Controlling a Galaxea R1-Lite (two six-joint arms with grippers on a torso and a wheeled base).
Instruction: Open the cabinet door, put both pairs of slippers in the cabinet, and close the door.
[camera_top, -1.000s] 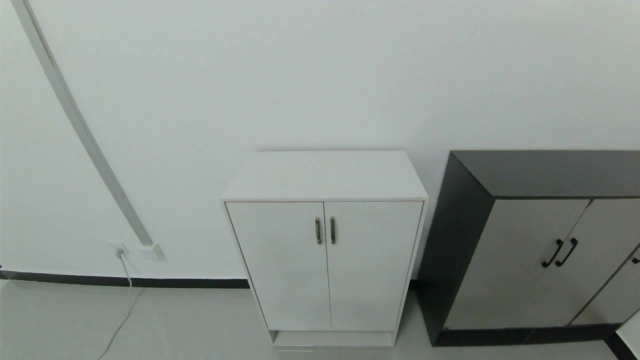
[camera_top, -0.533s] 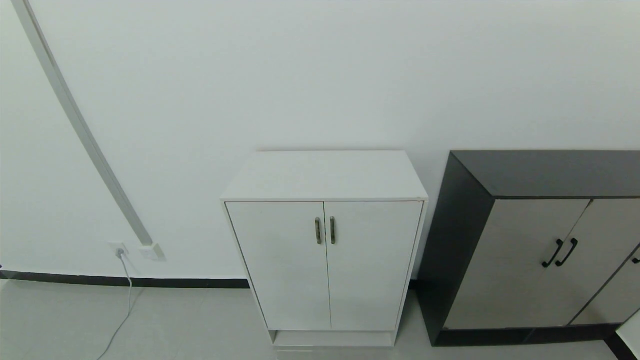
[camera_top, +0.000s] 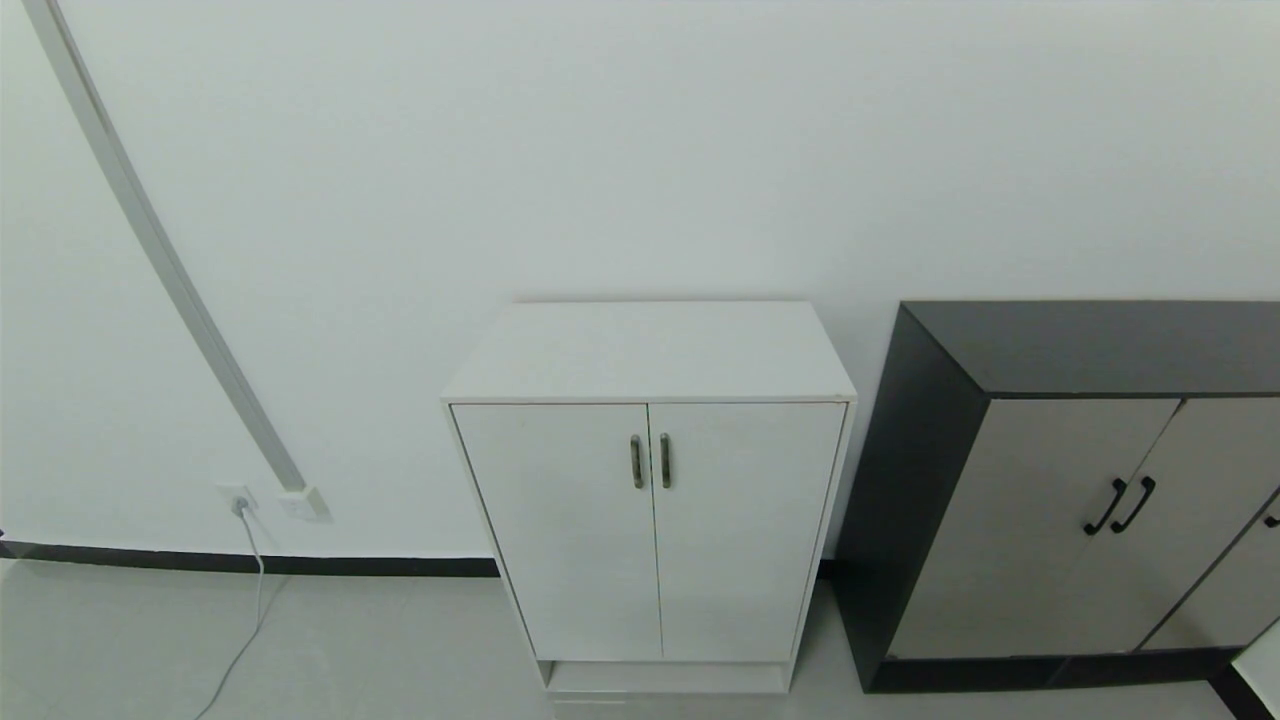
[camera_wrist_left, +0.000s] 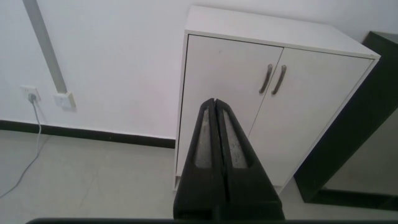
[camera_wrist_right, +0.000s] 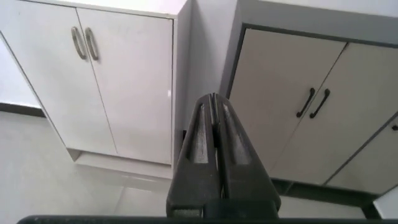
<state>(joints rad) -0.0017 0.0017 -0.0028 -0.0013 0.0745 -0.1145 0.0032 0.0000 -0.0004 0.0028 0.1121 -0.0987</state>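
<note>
A white cabinet (camera_top: 650, 480) with two doors stands against the wall, both doors shut. Two metal handles (camera_top: 650, 461) sit side by side at the doors' meeting edge. In the left wrist view my left gripper (camera_wrist_left: 215, 102) is shut with nothing in it, held back from the white cabinet (camera_wrist_left: 273, 106) and pointing at its left door. My right gripper (camera_wrist_right: 213, 98) is shut and empty, pointing at the gap between the white cabinet (camera_wrist_right: 106, 74) and the dark cabinet (camera_wrist_right: 311, 106).
A dark cabinet (camera_top: 1070, 480) with grey doors and black handles stands right of the white one. A wall socket (camera_top: 238, 498) with a grey cable (camera_top: 240, 630) running down to the floor sits at the left. A slanted conduit (camera_top: 150, 240) crosses the wall.
</note>
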